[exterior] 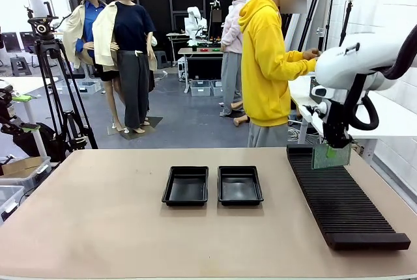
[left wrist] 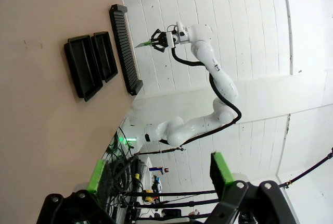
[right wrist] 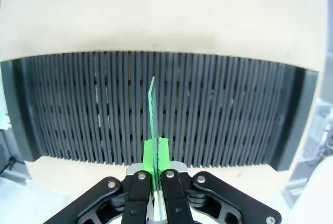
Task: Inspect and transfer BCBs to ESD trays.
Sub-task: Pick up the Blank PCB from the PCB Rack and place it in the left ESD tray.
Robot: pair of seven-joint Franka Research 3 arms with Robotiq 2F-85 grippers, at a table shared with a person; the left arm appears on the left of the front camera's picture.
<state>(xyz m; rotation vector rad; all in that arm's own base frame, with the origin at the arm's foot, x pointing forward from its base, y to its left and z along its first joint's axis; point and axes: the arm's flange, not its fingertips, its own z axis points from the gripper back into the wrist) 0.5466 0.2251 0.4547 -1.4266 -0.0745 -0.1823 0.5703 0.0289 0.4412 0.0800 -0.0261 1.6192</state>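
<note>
Over the rack (exterior: 345, 202), BCB (exterior: 331, 156) in jaws

A: What is the black two-finger right gripper (right wrist: 156, 141) showing?
B: Bright green pads (right wrist: 149, 156) are capping its fingers, and silver screws (right wrist: 139, 176) are glinting on its linkages.
A: And the glossy white rounded right arm (exterior: 355, 65)?
B: A thick black cable (exterior: 402, 52) is trailing along it.
</note>
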